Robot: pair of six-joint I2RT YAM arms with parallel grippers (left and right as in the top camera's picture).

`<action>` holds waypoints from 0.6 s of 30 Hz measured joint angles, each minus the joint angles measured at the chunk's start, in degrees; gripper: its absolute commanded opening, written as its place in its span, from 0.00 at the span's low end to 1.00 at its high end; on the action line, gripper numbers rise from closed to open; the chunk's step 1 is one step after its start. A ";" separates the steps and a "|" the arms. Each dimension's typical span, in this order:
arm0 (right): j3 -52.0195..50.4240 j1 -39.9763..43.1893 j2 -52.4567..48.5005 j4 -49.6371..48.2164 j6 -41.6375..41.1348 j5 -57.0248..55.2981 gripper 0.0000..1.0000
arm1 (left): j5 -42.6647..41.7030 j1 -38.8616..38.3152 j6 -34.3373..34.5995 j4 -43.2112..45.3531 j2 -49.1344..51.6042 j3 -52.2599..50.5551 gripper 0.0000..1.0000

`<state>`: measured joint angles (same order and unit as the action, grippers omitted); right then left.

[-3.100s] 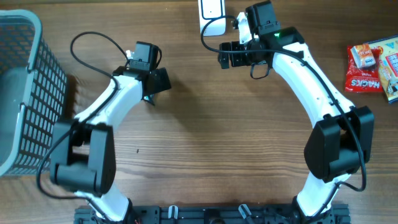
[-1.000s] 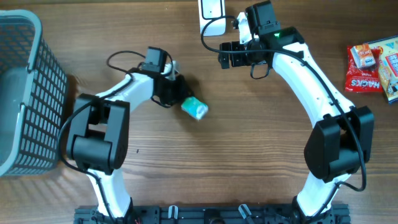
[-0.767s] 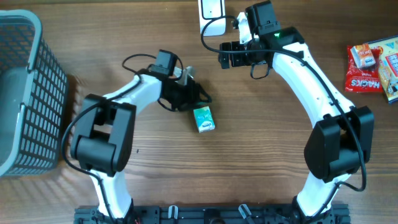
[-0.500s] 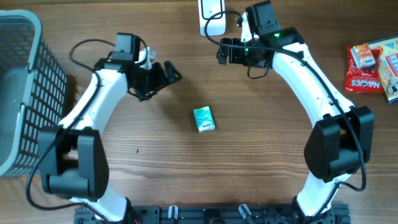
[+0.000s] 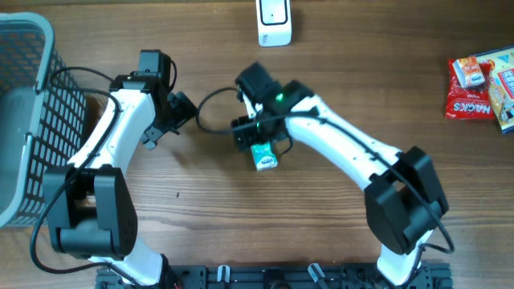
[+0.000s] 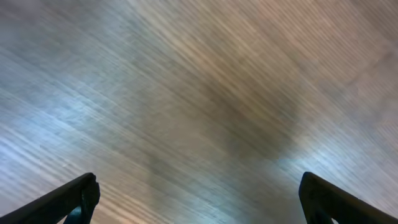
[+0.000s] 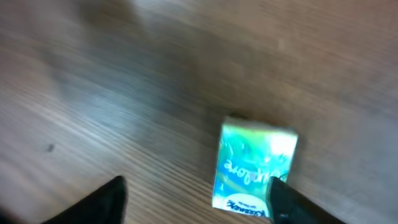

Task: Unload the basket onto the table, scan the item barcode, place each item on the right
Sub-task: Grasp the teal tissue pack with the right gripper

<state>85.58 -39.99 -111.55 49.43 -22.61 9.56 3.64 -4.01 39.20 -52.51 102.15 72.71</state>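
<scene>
Near the middle of the wooden table (image 5: 321, 233), a small green-and-white packet (image 5: 263, 156) lies flat with its printed face up. The right gripper (image 5: 259, 138) hangs just over the packet's far end in the overhead view. Through the right wrist camera, its jaws stand partly apart with the packet between them. One fingertip (image 7: 287, 200) sits right at the packet's near corner, though the blur hides whether it touches. The other fingertip (image 7: 111, 198) is well clear, with bare wood between it and the packet. The packet rests on the table and is not gripped.

Off to the left, the left gripper (image 5: 178, 112) sits between the packet and a grey mesh basket (image 5: 32, 96), well apart from the packet. In the left wrist view its two fingertips show only at the bottom corners, spread as wide as they go, with only blurred wood grain between them. It holds nothing.

A white barcode scanner (image 5: 274, 20) lies at the table's far edge, beyond the packet and well apart from both grippers. Red and yellow snack packets (image 5: 474, 87) lie at the right edge.
</scene>
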 measured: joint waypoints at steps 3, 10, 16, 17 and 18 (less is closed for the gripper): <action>-5.73 -0.70 -0.09 -4.09 -4.31 -1.88 0.60 | 1.18 0.55 1.05 -0.22 0.00 0.00 1.00; -8.33 -0.90 -0.09 -5.81 -3.23 -2.71 0.59 | 1.95 2.91 2.34 -0.44 0.00 0.00 1.00; -8.33 -7.08 -0.09 -3.45 -0.92 -13.77 0.52 | 2.12 2.91 2.58 -0.44 0.00 0.00 1.00; -8.33 -8.33 -0.09 -3.61 -0.70 -15.34 0.51 | 2.14 2.91 2.67 -0.44 0.00 0.00 1.00; -8.33 -9.84 -0.09 -3.89 -0.39 -17.09 0.51 | 2.12 2.91 2.73 -0.46 0.00 0.00 1.00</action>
<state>77.25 -49.82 -111.63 45.54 -23.00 -7.53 5.76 -1.10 41.93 -52.97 102.15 72.71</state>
